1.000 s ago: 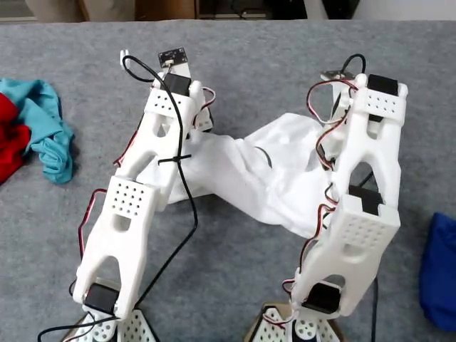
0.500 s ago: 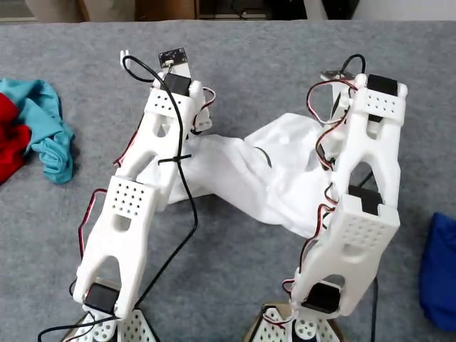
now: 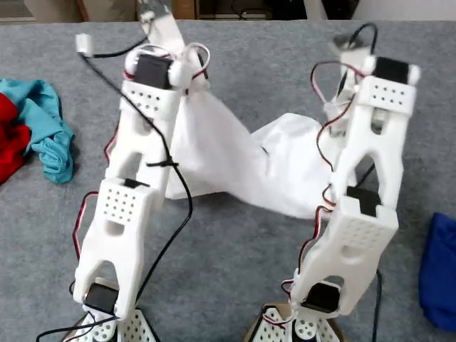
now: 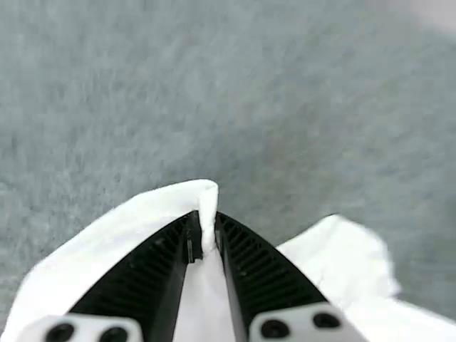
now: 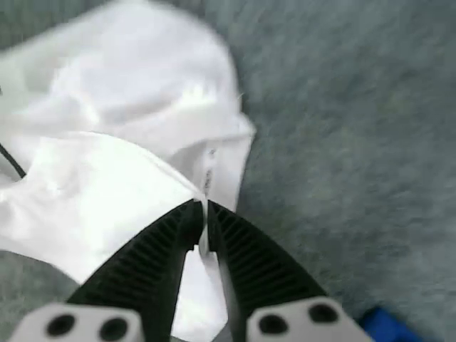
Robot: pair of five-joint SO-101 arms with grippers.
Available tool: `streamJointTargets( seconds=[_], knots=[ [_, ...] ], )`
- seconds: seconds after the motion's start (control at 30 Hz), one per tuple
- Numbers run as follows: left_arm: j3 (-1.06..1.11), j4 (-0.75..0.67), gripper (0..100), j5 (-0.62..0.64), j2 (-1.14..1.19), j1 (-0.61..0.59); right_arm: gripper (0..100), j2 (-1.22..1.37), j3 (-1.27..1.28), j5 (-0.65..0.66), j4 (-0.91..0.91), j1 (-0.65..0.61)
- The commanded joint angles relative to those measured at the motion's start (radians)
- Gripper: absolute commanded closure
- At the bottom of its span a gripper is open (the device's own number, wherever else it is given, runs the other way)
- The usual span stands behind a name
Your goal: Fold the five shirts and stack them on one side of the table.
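Hanging between the two arms, the white shirt (image 3: 271, 171) is crumpled and creased. One end rises as a taut peak under the left arm, and the rest sags onto the middle of the grey table (image 3: 235, 263). The left wrist view shows the left gripper (image 4: 205, 217) clamped tight on a thin fold of shirt edge. The right wrist view shows the right gripper (image 5: 205, 206) pinched closed on a hem beside a small label. From above, a teal shirt (image 3: 46, 132) and a red shirt (image 3: 8, 142) lie bunched at the table's left edge, and a blue shirt (image 3: 438, 274) lies at its right edge. Bare table lies beyond the arms and between their bases.
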Motion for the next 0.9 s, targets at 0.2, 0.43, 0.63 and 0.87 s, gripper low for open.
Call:
streamJointTargets(
  seconds=[0.2,0.43,0.63,0.87],
  knots=[
    [-0.049,0.003,98,-0.123,-0.426,-0.017,99.2,-0.255,-0.487,-0.057,-0.018,-0.015],
    [-0.002,0.034,98,-0.216,-0.684,-0.193,99.3,-0.269,-0.799,-0.216,-0.17,0.058],
    [0.247,0.037,98,-0.226,-0.938,-0.322,99.3,-0.298,-0.929,-0.276,-0.288,0.096],
    [0.621,0.037,98,-0.33,-1.239,-0.328,99.3,-0.481,-0.891,-0.278,-0.439,0.088]
  ],
)
